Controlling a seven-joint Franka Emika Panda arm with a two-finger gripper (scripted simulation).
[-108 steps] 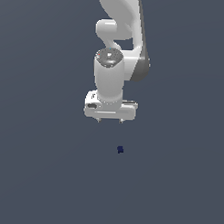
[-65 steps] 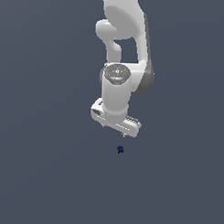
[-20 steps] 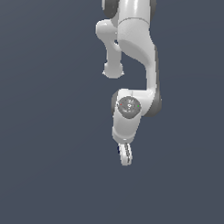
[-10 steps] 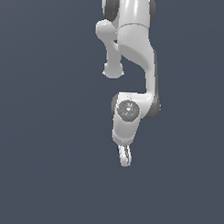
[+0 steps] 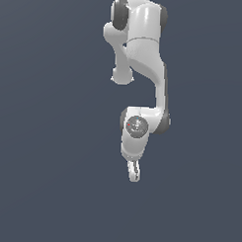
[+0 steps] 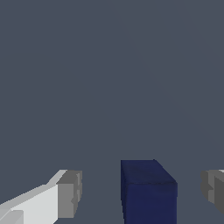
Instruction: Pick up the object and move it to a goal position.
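From the exterior view, the arm [image 5: 144, 69] reaches down out of the top of the frame, white with dark joints, bending at an elbow and ending in a wrist that points toward the plain grey floor [image 5: 41, 189]. The gripper [image 5: 134, 175] hangs at the low end of the arm, seen nearly edge-on, so its two fingers line up one behind the other and read as a single narrow white tab. From this side I cannot tell how far apart the fingers stand. The block does not show here; the spot where it would be, by the gripper, is covered by the fingers themselves.

In the wrist view, the block [image 6: 148, 190] is plain to see: a dark navy cube sitting on the floor [image 6: 109, 65] between the two fingers. One finger [image 6: 65, 194] is white with a grey pad at its tip, and it stands well clear of the block on one side. The other finger's grey pad [image 6: 213, 190] shows only at the frame's edge, also clear of the block. The gripper [image 6: 141, 192] is spread wide, with grey floor visible in both gaps, and nothing is touching the block
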